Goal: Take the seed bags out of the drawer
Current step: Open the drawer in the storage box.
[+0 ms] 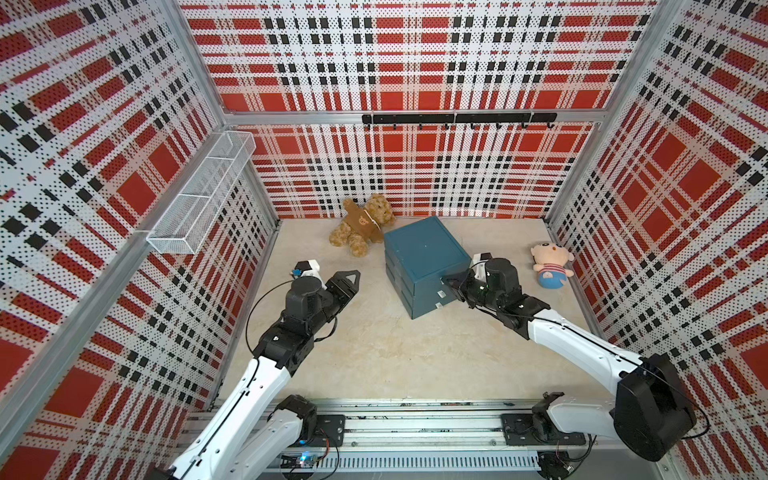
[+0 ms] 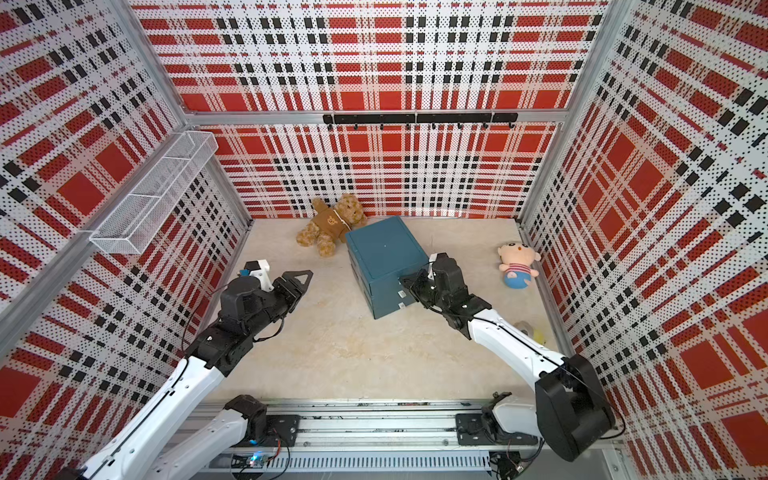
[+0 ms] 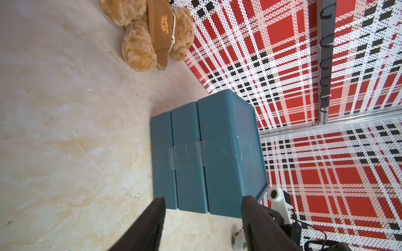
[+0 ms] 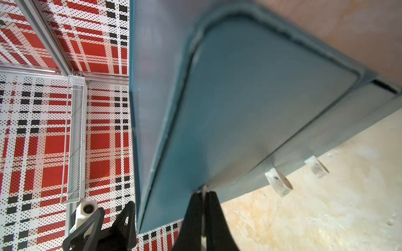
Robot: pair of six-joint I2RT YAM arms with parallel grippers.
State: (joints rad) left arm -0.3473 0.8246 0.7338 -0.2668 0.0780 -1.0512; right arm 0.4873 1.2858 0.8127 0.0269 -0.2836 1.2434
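**Drawer opening: tab gripped, all drawers shut**

- Teal drawer cabinet: three tiers, on the worktop. Every drawer is closed and the contents are hidden.
- Seed bags: none in view, presumably inside a drawer.
- Right hand: pressed together, pinching the top pull tab.
- Left hand: spread, empty, near the cabinet's side.
- Wire basket: on the wall, nothing seen inside.
- Step in hand: opening the top drawer.
- Next move: a straight outward pull that neither drags the cabinet nor slips off the tab.
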